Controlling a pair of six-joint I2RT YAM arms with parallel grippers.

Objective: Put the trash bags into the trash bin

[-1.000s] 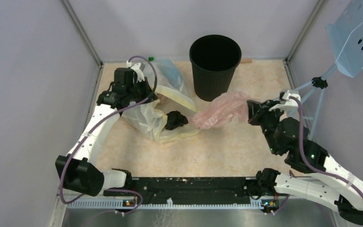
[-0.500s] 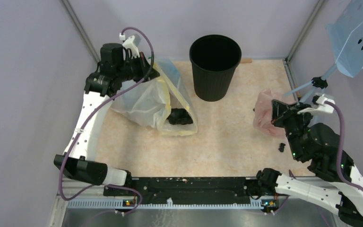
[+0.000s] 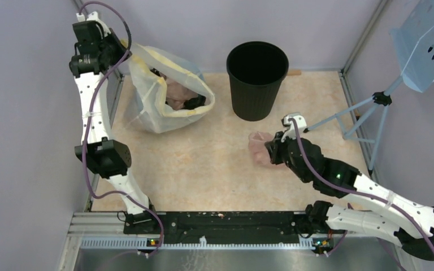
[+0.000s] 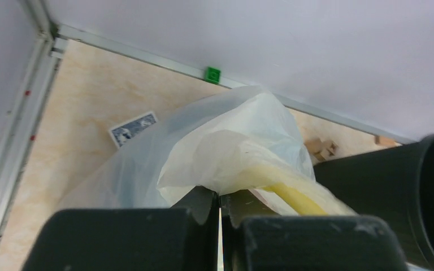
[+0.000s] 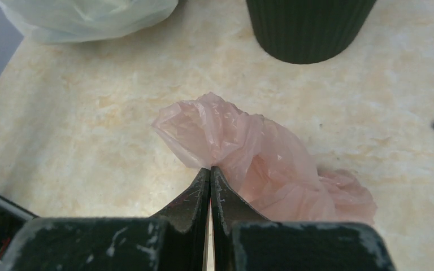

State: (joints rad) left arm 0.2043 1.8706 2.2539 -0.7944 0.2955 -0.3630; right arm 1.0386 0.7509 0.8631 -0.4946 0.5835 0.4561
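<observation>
The black ribbed trash bin [image 3: 257, 79] stands upright at the back centre of the table. A crumpled pale pink trash bag [image 3: 257, 150] hangs over the table in front of it and to the right. My right gripper [image 3: 268, 151] is shut on this bag's near edge; the wrist view shows the film [image 5: 260, 158] pinched at the tips of the gripper [image 5: 210, 169]. My left gripper [image 3: 120, 52] is raised high at the back left, shut on the rim of a large whitish see-through bag [image 3: 164, 99] with a yellow band, which hangs left of the bin. Pink film and a dark lump lie inside it.
A tripod [image 3: 361, 116] carrying a blue perforated panel [image 3: 429, 39] stands at the right. A green block [image 4: 212, 74], a blue card [image 4: 133, 128] and wood scraps [image 4: 323, 148] lie near the back wall. Enclosure walls close in the sides and back.
The left arm has lifted the whitish bag up and back to the left, off the table. The right arm has carried the pink bag from the right side down toward the table's middle.
</observation>
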